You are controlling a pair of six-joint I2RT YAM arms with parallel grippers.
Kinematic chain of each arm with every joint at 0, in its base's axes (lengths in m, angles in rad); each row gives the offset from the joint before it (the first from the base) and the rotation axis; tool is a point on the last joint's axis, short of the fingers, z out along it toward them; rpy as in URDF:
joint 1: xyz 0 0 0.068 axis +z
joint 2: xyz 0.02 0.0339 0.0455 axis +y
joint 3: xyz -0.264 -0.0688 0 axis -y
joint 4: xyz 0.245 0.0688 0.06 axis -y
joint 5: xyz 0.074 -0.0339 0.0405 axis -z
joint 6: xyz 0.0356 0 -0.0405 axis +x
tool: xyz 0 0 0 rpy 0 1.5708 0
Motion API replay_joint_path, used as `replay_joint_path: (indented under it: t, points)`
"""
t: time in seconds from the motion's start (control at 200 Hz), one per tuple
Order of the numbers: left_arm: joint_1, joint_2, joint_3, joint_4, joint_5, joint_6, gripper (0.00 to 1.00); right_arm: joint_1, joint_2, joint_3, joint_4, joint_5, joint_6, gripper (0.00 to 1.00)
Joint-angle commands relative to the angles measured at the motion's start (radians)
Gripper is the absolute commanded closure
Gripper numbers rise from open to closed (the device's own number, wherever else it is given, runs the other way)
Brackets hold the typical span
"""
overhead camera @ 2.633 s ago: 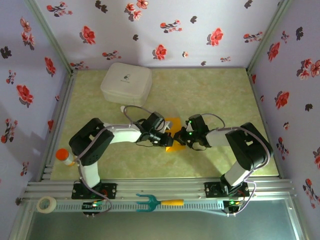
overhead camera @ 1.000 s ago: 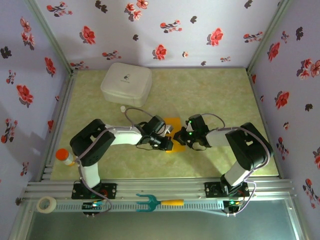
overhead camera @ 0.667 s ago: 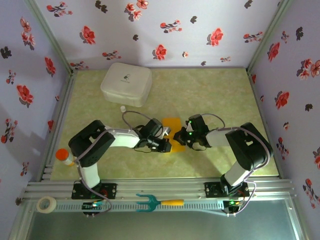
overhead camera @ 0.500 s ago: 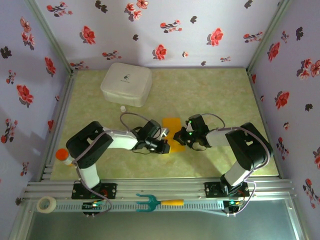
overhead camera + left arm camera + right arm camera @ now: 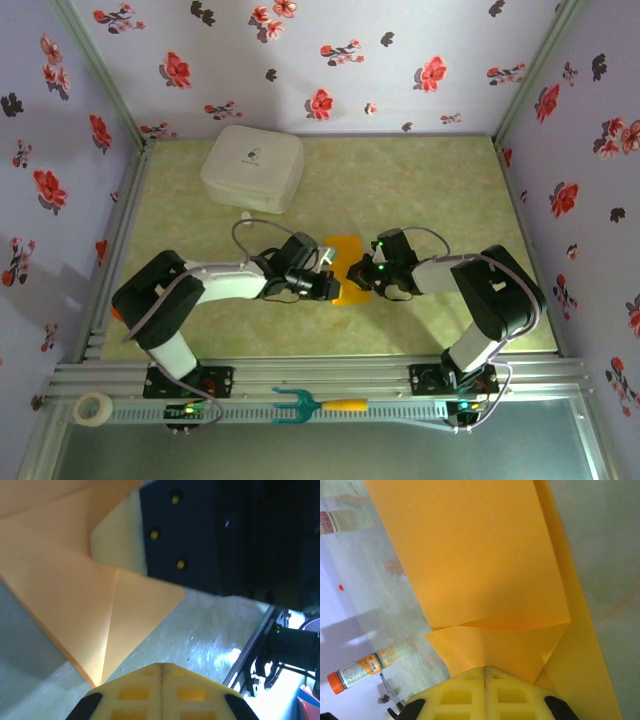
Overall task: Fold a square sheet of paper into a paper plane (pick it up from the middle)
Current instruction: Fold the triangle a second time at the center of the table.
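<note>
At the middle of the table (image 5: pixel 430 190), between my two wrists, the paper plane (image 5: pixel 344 252) lies flat as a partly folded orange-yellow sheet. More of it shows from above than a couple of seconds ago, when my left wrist covered most of it. My left gripper (image 5: pixel 328 285) sits at the sheet's left edge near its lower corner. My left elbow has swung out to the left and lower, over the spot where the orange-capped bottle (image 5: pixel 355 672) stood in plain sight before. In my left wrist view the left gripper (image 5: pixel 161 666) has its yellow pads pressed together along one seam with nothing between them, so it is closed and empty. A pointed corner of the paper (image 5: pixel 75 610), with a crease running up it, lies just beyond the tips. My right gripper (image 5: pixel 358 272) has not moved over these seconds and rests at the sheet's right edge. In my right wrist view the right gripper (image 5: pixel 485 669) is also closed seam to seam, and its tips meet the edge of a folded flap of the paper (image 5: pixel 480 570). I cannot tell whether they press on it or merely touch it. The white box (image 5: pixel 252 167) near the back left of the table is where it was.
</note>
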Motion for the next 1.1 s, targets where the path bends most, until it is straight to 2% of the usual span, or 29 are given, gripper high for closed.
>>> replay_joint_path:
  t: [0.0, 0.185, 0.39, 0.7, 0.77, 1.015, 1.1]
  points:
    - [0.013, 0.062, 0.054, -0.021, -0.004, 0.023, 1.0, -0.005, 0.026, -0.031, -0.066, 0.057, 0.013, 0.98]
    - [0.032, 0.145, 0.116, -0.092, -0.019, 0.041, 1.0, -0.005, 0.023, -0.032, -0.061, 0.056, 0.015, 0.98]
    - [0.037, 0.179, 0.053, -0.097, -0.018, 0.018, 1.0, -0.009, 0.015, -0.02, -0.053, 0.041, 0.014, 0.97]
    - [0.034, 0.19, -0.017, -0.055, -0.027, -0.014, 1.0, 0.0, -0.097, 0.018, -0.078, -0.003, -0.017, 0.95]
    - [0.035, 0.187, -0.013, -0.06, -0.032, -0.013, 1.0, 0.014, -0.086, 0.02, -0.055, -0.04, -0.015, 0.95]
    - [0.035, 0.177, -0.006, -0.069, -0.042, -0.006, 1.0, 0.046, 0.022, 0.042, -0.087, -0.053, -0.036, 0.95]
    - [0.036, 0.18, -0.011, -0.071, -0.045, -0.003, 1.0, 0.035, 0.04, 0.05, -0.165, -0.004, -0.079, 0.96]
